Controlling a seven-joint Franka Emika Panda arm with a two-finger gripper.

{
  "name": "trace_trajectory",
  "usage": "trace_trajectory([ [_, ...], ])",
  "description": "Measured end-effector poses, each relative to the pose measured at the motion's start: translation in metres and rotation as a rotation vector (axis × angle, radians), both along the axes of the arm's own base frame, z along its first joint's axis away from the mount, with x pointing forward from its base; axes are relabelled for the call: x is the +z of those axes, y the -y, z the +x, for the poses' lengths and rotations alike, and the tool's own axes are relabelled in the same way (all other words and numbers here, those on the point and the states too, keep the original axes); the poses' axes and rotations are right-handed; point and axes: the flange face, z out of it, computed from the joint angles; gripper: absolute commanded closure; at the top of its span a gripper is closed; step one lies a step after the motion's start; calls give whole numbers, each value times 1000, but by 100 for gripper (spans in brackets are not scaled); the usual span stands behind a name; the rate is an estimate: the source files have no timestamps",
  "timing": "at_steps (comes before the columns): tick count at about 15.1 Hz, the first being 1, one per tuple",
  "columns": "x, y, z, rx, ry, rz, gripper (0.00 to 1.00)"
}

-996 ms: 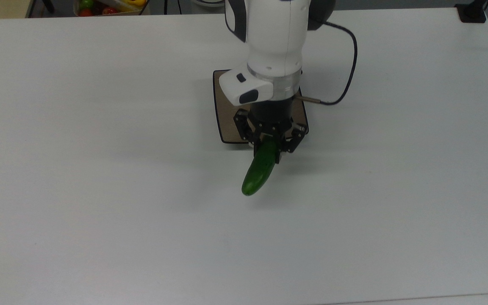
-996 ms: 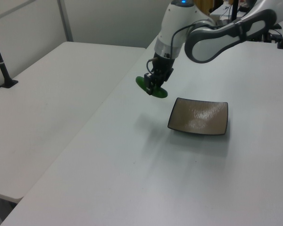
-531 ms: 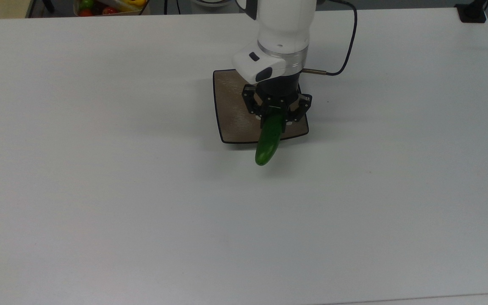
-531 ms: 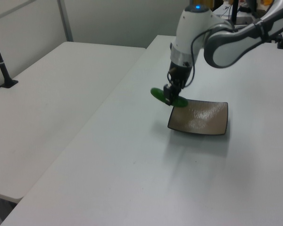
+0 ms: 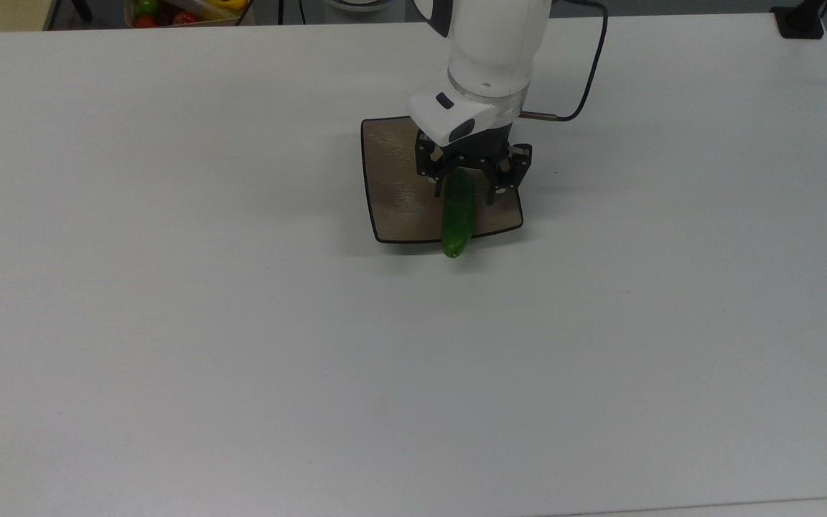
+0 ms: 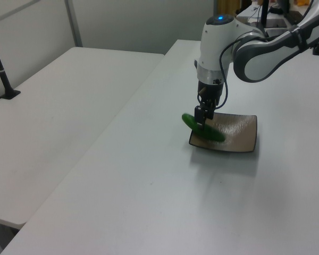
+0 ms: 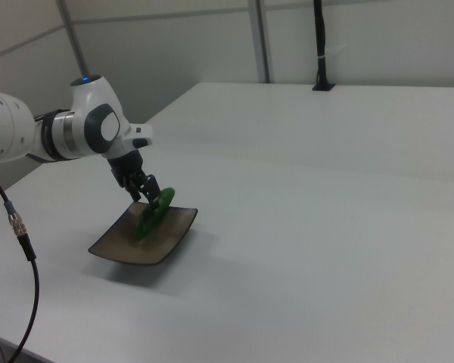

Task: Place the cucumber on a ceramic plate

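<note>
Cucumber [image 5: 457,213] hangs over the plate [image 5: 393,188], and you have wide bare white surface [image 5: 241,323] on every side of both. In the top view its lower tip juts just past the plate's near edge, while its upper end sits between the fingers of the claw [image 5: 472,188], which is opening to let it go. You can see the same in the left view: the cucumber [image 6: 202,127] tilts across the plate's [image 6: 236,135] corner below the claw [image 6: 202,114]. In the right view the cucumber [image 7: 153,212] slants down toward the plate [image 7: 129,246] from the claw [image 7: 147,190]. It is dark green, glossy, slightly curved with rounded ends.
</note>
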Motion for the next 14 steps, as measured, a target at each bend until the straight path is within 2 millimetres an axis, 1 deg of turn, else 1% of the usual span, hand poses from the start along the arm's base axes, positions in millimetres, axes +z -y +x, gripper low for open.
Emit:
trace_trajectory([
  [4, 1, 0, 0, 8, 0, -1, 0],
  [6, 9, 1, -3, 14, -1, -7, 0],
  [8, 30, 9, -14, 83, -53, -50, 0],
  [10, 60, 20, -30, 158, -101, -90, 0],
  [11, 70, 24, -36, 182, -114, -101, 0],
  [14, 105, 44, -51, 204, -139, -115, 0],
])
